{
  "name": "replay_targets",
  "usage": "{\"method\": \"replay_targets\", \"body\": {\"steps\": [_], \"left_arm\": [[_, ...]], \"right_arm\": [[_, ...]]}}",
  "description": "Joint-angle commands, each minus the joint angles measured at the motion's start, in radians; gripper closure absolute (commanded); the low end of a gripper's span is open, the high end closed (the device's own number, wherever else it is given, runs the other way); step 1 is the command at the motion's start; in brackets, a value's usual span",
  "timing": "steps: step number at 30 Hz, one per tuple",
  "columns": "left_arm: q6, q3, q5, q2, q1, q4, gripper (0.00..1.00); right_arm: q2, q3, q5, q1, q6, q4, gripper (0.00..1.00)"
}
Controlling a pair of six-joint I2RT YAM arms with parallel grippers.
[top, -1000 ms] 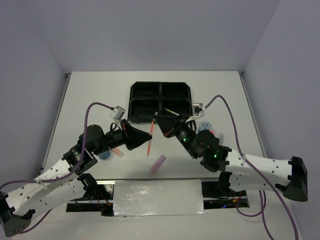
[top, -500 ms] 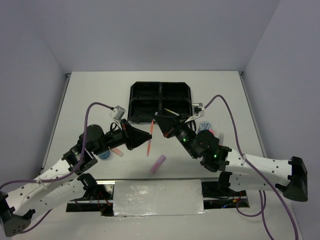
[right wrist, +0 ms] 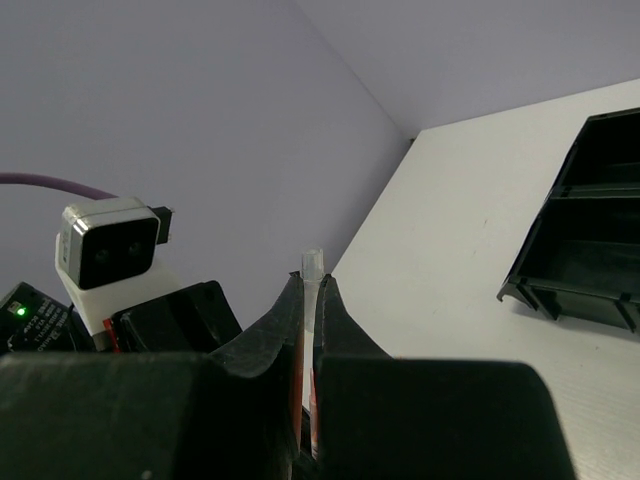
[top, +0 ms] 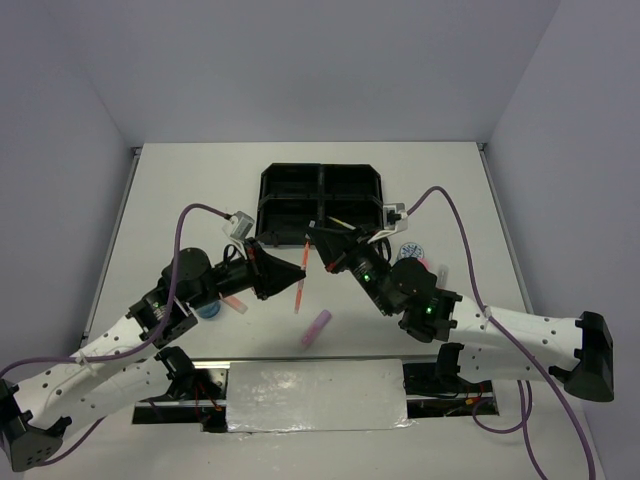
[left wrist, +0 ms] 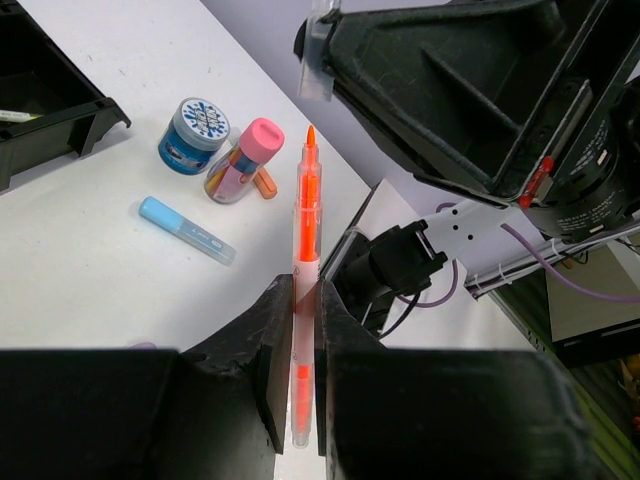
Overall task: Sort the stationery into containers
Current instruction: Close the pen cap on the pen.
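- Grippers checked, top view: left gripper [top: 298, 278] is clamped on one orange pen [top: 299, 295] and right gripper on its clear cap, both held clear of the table [top: 180, 190].
- Against the frames of a second ago almost nothing is altered; only a slight shift of the left forearm is noted. The pen is judged uncapped.
- The pen is not yet in the tray [top: 270, 185], which lies just beyond the right gripper. Both arms are bent inward, wrists nearly tip to tip.
- Left wrist view: the left gripper [left wrist: 305, 290] is closed on the pen's [left wrist: 307, 210] lower barrel, tip pointing away. Ahead and to its left a blue jar [left wrist: 193, 122], pink-capped bottle [left wrist: 245, 160] and light blue marker [left wrist: 187, 229] are seen on the table.
- Right wrist view: the right gripper [right wrist: 308, 285] is pinched nearly together on the pen's [right wrist: 311, 262] removed cap. The tray [right wrist: 590, 270] is off to its right.
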Motion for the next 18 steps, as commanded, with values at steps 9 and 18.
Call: {"method": "replay_targets", "body": {"steps": [9,18], "left_arm": [[0.005,0.013,0.003,-0.017,-0.004,0.049,1.00],[0.009,0.013,-0.009,-0.033,-0.004,0.041,1.00]], "right_arm": [[-0.003,0.036,0.000,0.006,-0.002,0.018,1.00],[-0.015,0.019,-0.009,0.005,0.004,0.007,1.00]]}}
